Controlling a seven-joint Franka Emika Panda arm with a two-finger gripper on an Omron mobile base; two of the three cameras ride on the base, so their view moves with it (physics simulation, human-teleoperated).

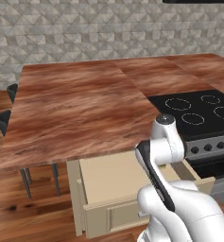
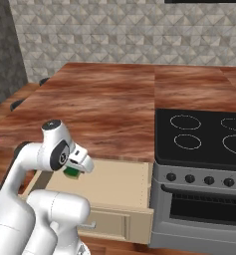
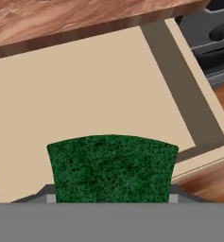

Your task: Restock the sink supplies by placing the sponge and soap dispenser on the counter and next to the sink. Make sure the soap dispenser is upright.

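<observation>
Clamped between the jaws of the pincer (image 2: 72, 173), the sponge (image 3: 112, 168), a soft green block with a coarse, fibrous dark face, hangs above the open beige drawer (image 3: 85, 99), and could catch the wood-grain counter (image 3: 61, 19) edge ahead and slip free.

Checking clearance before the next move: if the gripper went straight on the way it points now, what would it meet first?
Probably the beige floor of the open drawer. The gripper, shut on the flat green sponge, points down into it; nothing else shows in between, though depth is unclear.
</observation>
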